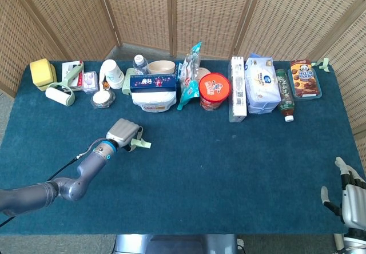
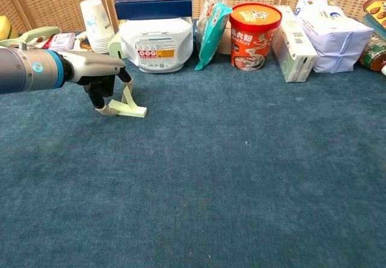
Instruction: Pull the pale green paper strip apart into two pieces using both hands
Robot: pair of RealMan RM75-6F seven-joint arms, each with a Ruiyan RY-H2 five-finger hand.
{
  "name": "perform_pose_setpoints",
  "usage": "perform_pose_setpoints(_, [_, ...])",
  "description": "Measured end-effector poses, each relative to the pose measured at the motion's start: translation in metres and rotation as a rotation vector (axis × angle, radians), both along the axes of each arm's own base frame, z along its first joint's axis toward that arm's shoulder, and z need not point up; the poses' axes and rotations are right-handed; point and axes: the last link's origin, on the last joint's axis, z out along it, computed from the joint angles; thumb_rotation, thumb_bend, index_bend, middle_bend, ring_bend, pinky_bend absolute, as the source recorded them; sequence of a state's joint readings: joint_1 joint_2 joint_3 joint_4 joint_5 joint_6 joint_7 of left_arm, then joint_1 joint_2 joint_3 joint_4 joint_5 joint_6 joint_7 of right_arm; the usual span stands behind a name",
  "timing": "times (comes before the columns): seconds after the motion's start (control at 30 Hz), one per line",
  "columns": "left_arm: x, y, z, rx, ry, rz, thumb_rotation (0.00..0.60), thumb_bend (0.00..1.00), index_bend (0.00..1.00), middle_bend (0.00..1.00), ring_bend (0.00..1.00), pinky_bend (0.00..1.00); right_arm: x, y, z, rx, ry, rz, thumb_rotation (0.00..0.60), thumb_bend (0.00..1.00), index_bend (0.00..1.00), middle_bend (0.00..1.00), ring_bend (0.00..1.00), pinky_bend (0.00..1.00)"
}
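Observation:
The pale green paper strip [image 2: 131, 104] is bent, its flat part lying on the blue table cloth [image 2: 229, 159] and one end standing up. My left hand [image 2: 101, 76] hovers over it from the left, a finger on the raised end and the thumb curled in against the strip's left end, so it pinches the strip. In the head view the left hand [image 1: 123, 134] has the strip [image 1: 143, 144] poking out on its right. My right hand [image 1: 350, 195] stays at the table's near right corner, fingers spread, holding nothing, far from the strip.
A row of goods lines the back edge: paper cups [image 2: 94, 17], a white tub [image 2: 155, 43] under a blue box [image 2: 153, 4], a teal snack bag [image 2: 212, 23], a red noodle cup [image 2: 256, 26], a white carton [image 2: 292, 36], a tissue pack [image 2: 333, 34].

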State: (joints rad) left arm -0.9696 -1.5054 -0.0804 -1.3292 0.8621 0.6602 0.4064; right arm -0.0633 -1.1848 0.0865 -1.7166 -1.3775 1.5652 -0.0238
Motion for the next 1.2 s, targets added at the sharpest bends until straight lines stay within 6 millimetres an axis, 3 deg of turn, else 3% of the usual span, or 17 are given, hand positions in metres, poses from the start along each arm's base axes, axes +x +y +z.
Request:
perform_pose_setpoints(0.3, [0.002, 0.0, -0.002, -0.003, 0.011, -0.005, 0.6, 0.29, 0.51, 1.0, 1.0, 0.97, -0.001, 0.001, 0.001, -0.004, -0.005, 0.001, 0.6, 0.46, 0.05, 0.21, 0.15, 0.22])
perform_pose_setpoints(0.73, [0.003, -0.001, 0.002, 0.04, 0.018, -0.039, 0.6, 0.39, 0.64, 1.0, 1.0, 1.0, 0.0, 0.0, 0.003, -0.012, -0.018, 0.007, 0.6, 0.46, 0.05, 0.21, 0.15, 0.23])
perform_pose_setpoints(0.97, [0.005, -0.005, 0.039, 0.105, -0.011, -0.118, 0.6, 0.39, 0.65, 1.0, 1.0, 1.0, 0.001, -0.007, 0.001, 0.0, -0.038, 0.027, 0.6, 0.46, 0.05, 0.21, 0.15, 0.23])
perform_pose_setpoints(1.2, [0.01, -0.013, 0.09, 0.144, -0.037, -0.199, 0.6, 0.39, 0.65, 1.0, 1.0, 1.0, 0.007, -0.019, -0.008, 0.037, -0.104, 0.071, 0.6, 0.46, 0.05, 0.22, 0.15, 0.24])
